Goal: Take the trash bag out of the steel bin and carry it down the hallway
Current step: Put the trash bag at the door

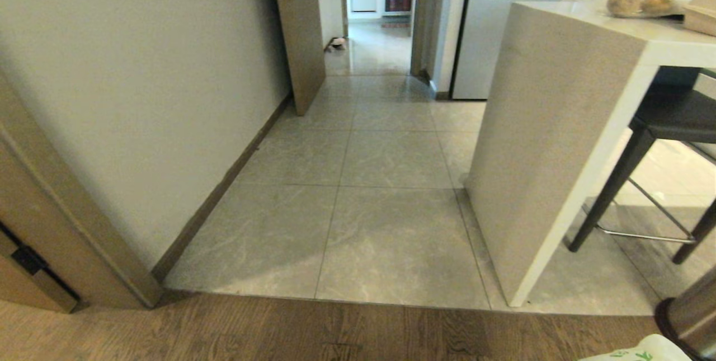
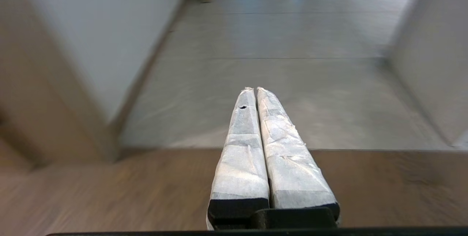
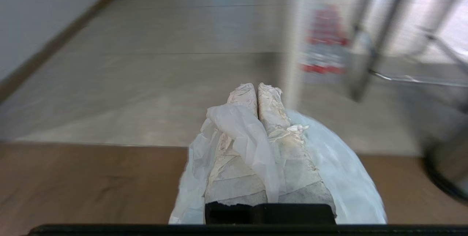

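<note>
The thin white trash bag (image 3: 340,170) drapes over both fingers of my right gripper (image 3: 257,86), which is shut on a fold of it above the wooden floor. A corner of the bag with green print (image 1: 643,352) shows at the lower right of the head view. Beside it on the right stands the steel bin (image 1: 691,316), also blurred at the edge of the right wrist view (image 3: 448,163). The hallway (image 1: 380,154) with grey marbled tiles runs ahead. My left gripper (image 2: 255,90) is shut and empty, held over the wood-to-tile edge.
A white wall (image 1: 140,98) with dark baseboard lines the left. A counter end panel (image 1: 548,143) and a black stool (image 1: 665,120) stand on the right, a fridge (image 1: 492,31) beyond. An open wooden door (image 1: 302,31) narrows the far passage.
</note>
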